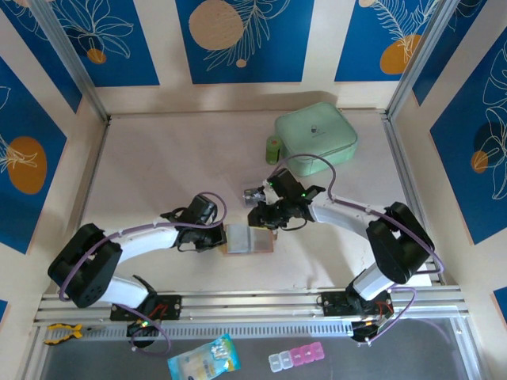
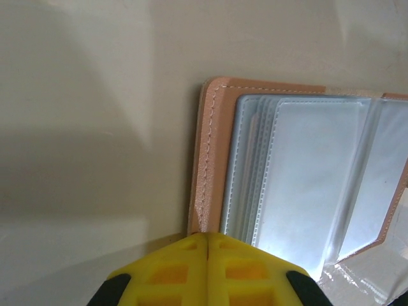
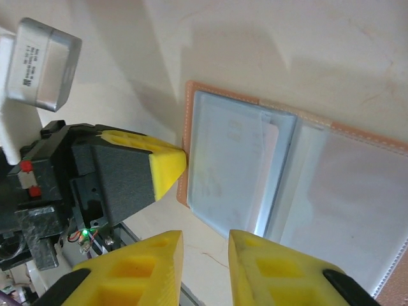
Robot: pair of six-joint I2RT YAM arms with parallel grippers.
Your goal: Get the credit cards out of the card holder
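1. Lying spread flat on the table [image 1: 158, 142], between the two arms, the card holder [image 1: 248, 239] is already open, so the opening step looks done.
2. Pulling the cards out is what remains, by my reckoning. One of the credit cards [image 3: 270, 145], I'd guess, is that pale pinkish slip tucked behind a clear sleeve, though it's too hazy to be sure.
3. The left gripper [image 2: 207, 245] has its yellow tips pressed together with what seems to be the holder's thin edge between them. They touch the holder's left tan border, as if pinning it down.
4. The right gripper [image 3: 205, 248] hovers just beside the holder's pockets, its fingers a little apart and holding nothing.
5. The holder itself has a tan leather-like cover with pale stitching round the rim. Its grey-blue see-through pockets are stacked like pages and look glossy under the light.
6. The mint-green zip pouch [image 1: 317, 133] sits well apart, toward the far side of the table.
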